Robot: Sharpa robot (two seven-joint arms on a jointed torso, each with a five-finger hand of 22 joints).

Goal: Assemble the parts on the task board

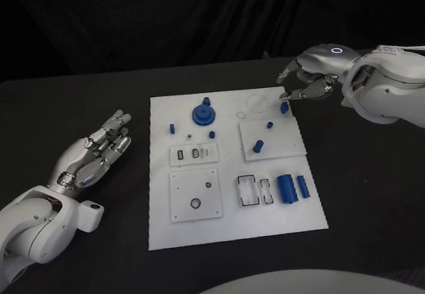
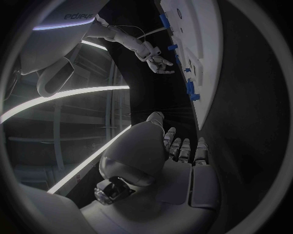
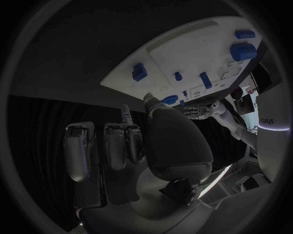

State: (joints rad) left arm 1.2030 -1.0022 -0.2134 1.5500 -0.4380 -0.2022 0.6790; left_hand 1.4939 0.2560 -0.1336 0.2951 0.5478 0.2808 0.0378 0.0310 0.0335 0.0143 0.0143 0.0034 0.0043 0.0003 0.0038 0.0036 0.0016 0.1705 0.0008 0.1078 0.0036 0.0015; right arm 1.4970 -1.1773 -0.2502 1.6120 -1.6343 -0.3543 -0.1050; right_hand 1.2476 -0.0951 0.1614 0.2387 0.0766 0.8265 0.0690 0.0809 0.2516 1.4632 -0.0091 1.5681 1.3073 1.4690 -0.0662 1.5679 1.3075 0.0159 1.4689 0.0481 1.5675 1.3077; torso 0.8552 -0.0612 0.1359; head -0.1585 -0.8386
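At board's far corner, blue part (image 1: 284, 107) near right hand (image 1: 302, 82)

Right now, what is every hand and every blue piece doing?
Left hand: open, fingers spread, beside the board, holding nothing.
Right hand: fingers curled at the board's far right corner, by a small blue part, not gripping it.
Blue gear: on the task board.
Two blue cylinders: lying side by side on the board.
Blue peg: standing upright on the raised plate.
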